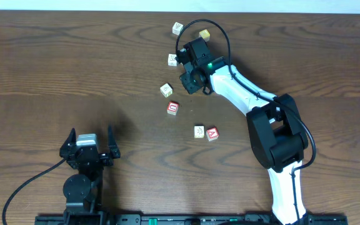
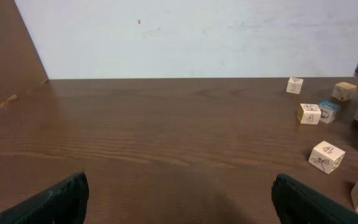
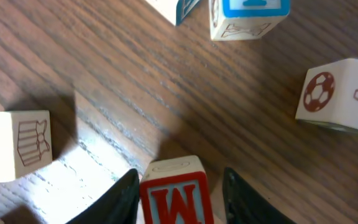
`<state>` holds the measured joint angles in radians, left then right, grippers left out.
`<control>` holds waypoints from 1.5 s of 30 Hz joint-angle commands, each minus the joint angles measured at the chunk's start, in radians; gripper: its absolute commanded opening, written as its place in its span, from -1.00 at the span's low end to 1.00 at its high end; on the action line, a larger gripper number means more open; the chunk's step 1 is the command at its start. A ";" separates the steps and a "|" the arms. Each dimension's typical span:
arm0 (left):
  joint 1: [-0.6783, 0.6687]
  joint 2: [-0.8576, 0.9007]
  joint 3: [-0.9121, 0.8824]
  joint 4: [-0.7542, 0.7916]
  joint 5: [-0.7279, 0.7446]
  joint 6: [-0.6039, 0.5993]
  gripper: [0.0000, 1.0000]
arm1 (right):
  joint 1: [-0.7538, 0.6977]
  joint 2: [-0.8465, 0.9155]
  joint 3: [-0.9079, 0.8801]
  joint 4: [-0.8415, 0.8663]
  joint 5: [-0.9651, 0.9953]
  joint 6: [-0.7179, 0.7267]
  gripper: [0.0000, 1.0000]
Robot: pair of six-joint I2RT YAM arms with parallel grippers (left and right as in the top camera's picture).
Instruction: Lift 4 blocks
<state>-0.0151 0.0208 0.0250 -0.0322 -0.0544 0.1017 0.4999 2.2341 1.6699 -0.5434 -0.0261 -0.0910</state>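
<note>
Seven blocks point(image 1: 172, 107), maybe more; right jaws narrow around red block point(image 3: 176, 190); left jaws wide.

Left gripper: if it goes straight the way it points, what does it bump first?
Probably nothing: ahead of the left gripper lies only bare table up to its far edge. The blocks sit off to its right.

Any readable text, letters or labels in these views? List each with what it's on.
"M" (or "W" the other way up): red-lettered block, bottom of the right wrist view.
"A": red block, overhead view.
"A", partly cut off: soccer-ball block.
Letter on the blue-lettered block: cropped, unreadable.
Marks on the other blocks: too small to read.
</note>
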 commanded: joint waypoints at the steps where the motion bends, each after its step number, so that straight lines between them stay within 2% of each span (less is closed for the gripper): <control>1: -0.002 -0.003 -0.021 -0.037 -0.005 -0.002 0.89 | 0.005 0.000 0.019 -0.011 0.007 -0.004 -0.30; 5: -0.002 -0.003 -0.021 -0.037 -0.005 -0.002 0.88 | 0.005 0.000 0.019 -0.017 0.007 -0.004 -0.42; 11: -0.002 -0.003 -0.021 -0.037 -0.005 -0.002 0.89 | 0.005 -0.011 0.026 -0.012 0.022 0.010 -0.44; 14: -0.002 -0.003 -0.021 -0.037 -0.005 -0.002 0.89 | 0.005 -0.048 0.051 -0.038 0.047 0.047 -0.58; 19: -0.002 -0.003 -0.021 -0.037 -0.005 -0.002 0.88 | -0.006 -0.193 0.068 -0.064 0.125 0.095 -0.63; 21: -0.002 -0.003 -0.021 -0.037 -0.005 -0.002 0.89 | -0.019 -0.275 0.068 -0.097 0.145 0.127 -0.76; 24: -0.002 -0.003 -0.021 -0.037 -0.005 -0.002 0.88 | -0.049 -0.401 0.067 -0.175 0.155 0.167 -0.93; 30: -0.002 -0.003 -0.021 -0.037 -0.005 -0.002 0.88 | -0.119 -0.591 0.023 -0.390 0.213 0.216 -0.97; 35: -0.002 -0.003 -0.021 -0.037 -0.005 -0.002 0.88 | -0.131 -0.723 -0.206 -0.406 0.209 0.311 -0.97; 40: -0.002 -0.003 -0.021 -0.037 -0.005 -0.002 0.89 | -0.078 -0.847 -0.570 -0.237 0.200 0.429 -0.96; 45: -0.002 -0.003 -0.021 -0.037 -0.005 -0.001 0.88 | -0.007 -0.890 -0.846 0.031 0.185 0.505 -0.65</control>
<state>-0.0151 0.0208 0.0254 -0.0326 -0.0540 0.1017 0.4580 1.3800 0.9001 -0.5758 0.1638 0.3252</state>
